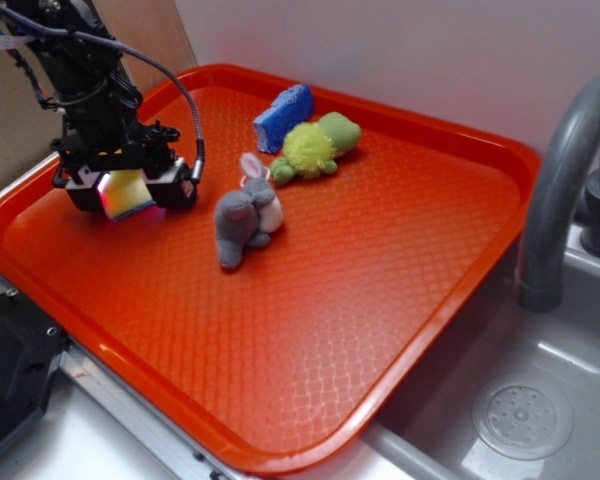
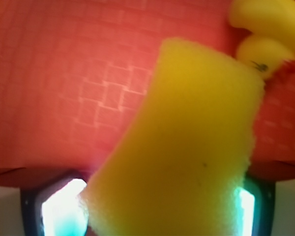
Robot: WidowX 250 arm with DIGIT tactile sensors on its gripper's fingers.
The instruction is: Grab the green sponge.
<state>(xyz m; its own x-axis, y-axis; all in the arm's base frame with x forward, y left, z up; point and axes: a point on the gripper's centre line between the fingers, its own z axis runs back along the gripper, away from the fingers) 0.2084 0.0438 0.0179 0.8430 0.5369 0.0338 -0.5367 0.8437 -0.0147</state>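
The green sponge (image 1: 127,193) is a small yellow foam block. It sits between the fingers of my gripper (image 1: 128,190) at the left of the orange tray (image 1: 380,300), held just above the tray floor. In the wrist view the sponge (image 2: 187,157) fills the middle of the frame, tilted, with a bright fingertip (image 2: 64,211) touching its left side and the other fingertip (image 2: 247,209) at its right side. Its scouring layer shows as a thin dark lower edge in the exterior view. My gripper (image 2: 155,214) is shut on it.
A grey plush rabbit (image 1: 246,212) lies right of my gripper. A lime-green plush turtle (image 1: 315,148) and a blue sponge (image 1: 283,117) lie at the tray's back. A grey faucet (image 1: 565,170) and sink stand at the right. A blurred yellow shape (image 2: 270,34) shows top right in the wrist view.
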